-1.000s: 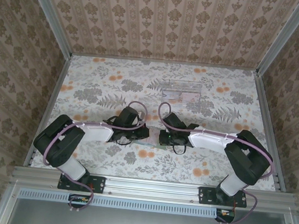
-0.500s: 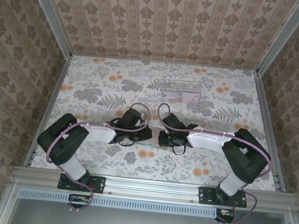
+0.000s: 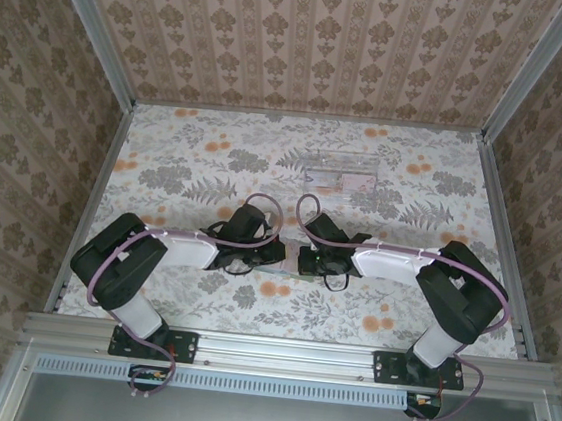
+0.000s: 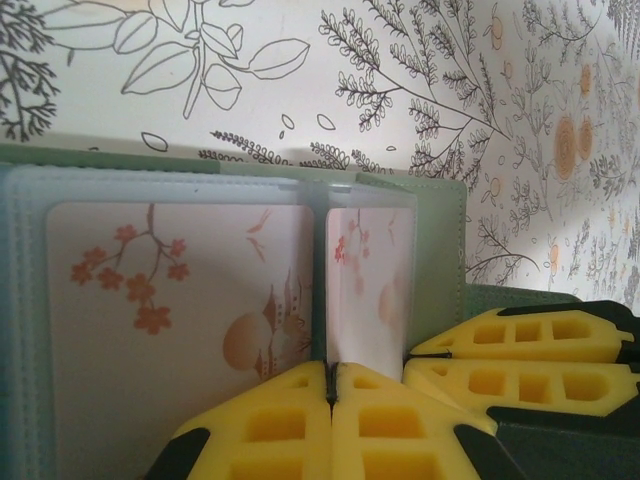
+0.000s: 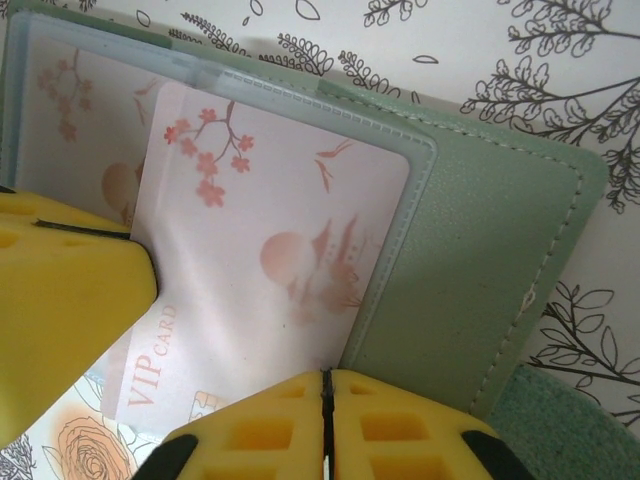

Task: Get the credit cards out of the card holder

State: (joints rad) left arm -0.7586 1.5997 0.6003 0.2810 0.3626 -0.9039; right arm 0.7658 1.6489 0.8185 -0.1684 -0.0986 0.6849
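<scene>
Sage-green stitched card holder (image 5: 480,260), frosted sleeves (image 5: 415,170), glossy pale pink card (image 5: 270,250) (blossom print) angled toward 7 o'clock, right gripper (image 5: 323,385) pinching its edge, left gripper (image 4: 330,385) closed tight.

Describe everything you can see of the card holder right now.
The card holder is soft sage-green, leather-like, with a stitched edge and rounded corners. It lies open on the flowered table, showing frosted clear pockets. A pale pink blossom-print card marked VIP CARD sticks partway out of one pocket; similar pink shows behind the others. The shut left gripper and closing right gripper meet its near edges; whether they pinch it is unclear.
</scene>
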